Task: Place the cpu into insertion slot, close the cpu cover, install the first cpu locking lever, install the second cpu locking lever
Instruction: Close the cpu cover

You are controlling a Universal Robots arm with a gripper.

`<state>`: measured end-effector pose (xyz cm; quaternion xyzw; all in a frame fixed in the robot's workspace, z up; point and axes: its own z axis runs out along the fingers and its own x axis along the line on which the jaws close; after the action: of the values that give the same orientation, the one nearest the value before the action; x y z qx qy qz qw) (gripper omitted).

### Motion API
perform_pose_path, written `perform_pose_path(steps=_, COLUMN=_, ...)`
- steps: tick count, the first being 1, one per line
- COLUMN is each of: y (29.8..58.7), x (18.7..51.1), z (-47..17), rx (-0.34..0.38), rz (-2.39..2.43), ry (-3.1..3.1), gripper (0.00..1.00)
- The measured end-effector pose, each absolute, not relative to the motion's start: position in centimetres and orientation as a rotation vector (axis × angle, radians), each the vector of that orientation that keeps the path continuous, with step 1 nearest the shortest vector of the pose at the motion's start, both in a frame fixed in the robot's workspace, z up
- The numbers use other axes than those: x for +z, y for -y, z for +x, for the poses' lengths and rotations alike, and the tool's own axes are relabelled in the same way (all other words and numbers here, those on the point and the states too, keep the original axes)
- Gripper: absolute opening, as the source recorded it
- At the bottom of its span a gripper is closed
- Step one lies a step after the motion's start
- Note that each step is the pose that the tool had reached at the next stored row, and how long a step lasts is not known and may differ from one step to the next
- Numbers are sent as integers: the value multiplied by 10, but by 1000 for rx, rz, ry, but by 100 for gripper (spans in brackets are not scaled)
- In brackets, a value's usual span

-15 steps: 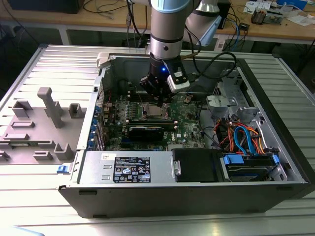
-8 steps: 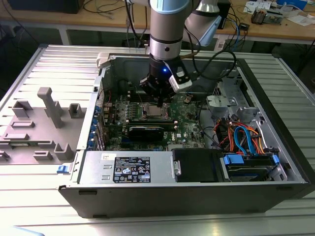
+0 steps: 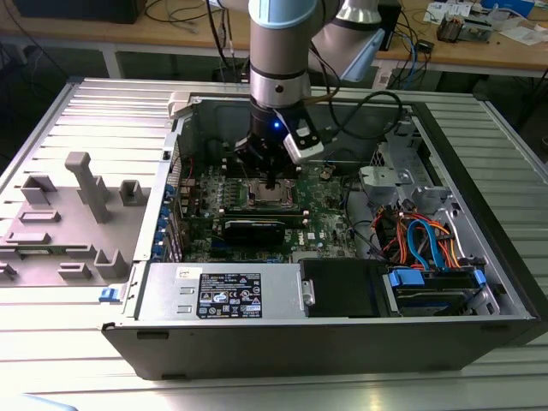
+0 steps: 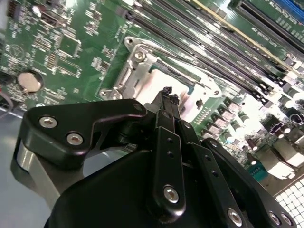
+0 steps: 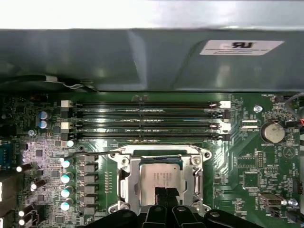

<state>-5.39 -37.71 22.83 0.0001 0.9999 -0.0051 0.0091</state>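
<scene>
An open computer case point(image 3: 325, 347) is laid on a ribbed metal tabletop point(image 3: 51, 342), grey plastic blocks point(image 3: 86, 188) are set at the exterior view's left, and a coin battery point(image 5: 272, 133) is seated near four memory slots point(image 5: 142, 121).

My gripper point(image 5: 166, 195), tips together, hangs over one edge of the cpu point(image 5: 159, 176). The cpu cover point(image 5: 125, 179) lies flat around it. Memory slots point(image 5: 142, 121) are just beside.
</scene>
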Motion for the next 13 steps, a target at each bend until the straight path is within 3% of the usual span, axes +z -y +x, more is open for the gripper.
perform_pose_path(steps=13, y=377, x=222, z=-78, rx=-17, rz=0, ry=-3124, gripper=11)
